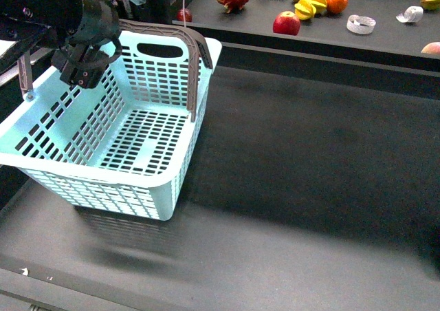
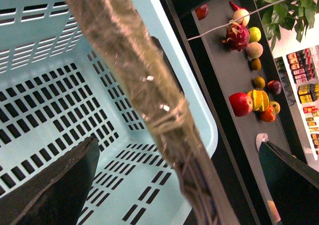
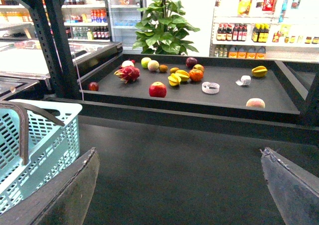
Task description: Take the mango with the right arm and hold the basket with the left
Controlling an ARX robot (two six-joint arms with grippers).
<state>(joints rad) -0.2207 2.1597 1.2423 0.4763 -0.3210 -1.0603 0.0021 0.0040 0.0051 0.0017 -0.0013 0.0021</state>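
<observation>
empty aqua basket [image 1: 103, 187] tilts at near left; yellow-orange mango [image 1: 317, 1] lies on far shelf [image 1: 385, 39].

**Setting:** shop, grocery type.

**Evidence:**
- Black display bench [image 3: 229, 98] carrying loose fruit [image 3: 158, 89].
- Behind the bench, wall shelves [image 3: 249, 33] stocked with rows of bottles and packets.
- Also behind the bench, a glass-door drinks cooler [image 3: 124, 6] and more bottle shelving [image 3: 89, 31].
- Potted plant [image 3: 167, 23] just behind the bench.
- Aqua shopping basket [image 3: 50, 140] in front of the bench.
</observation>
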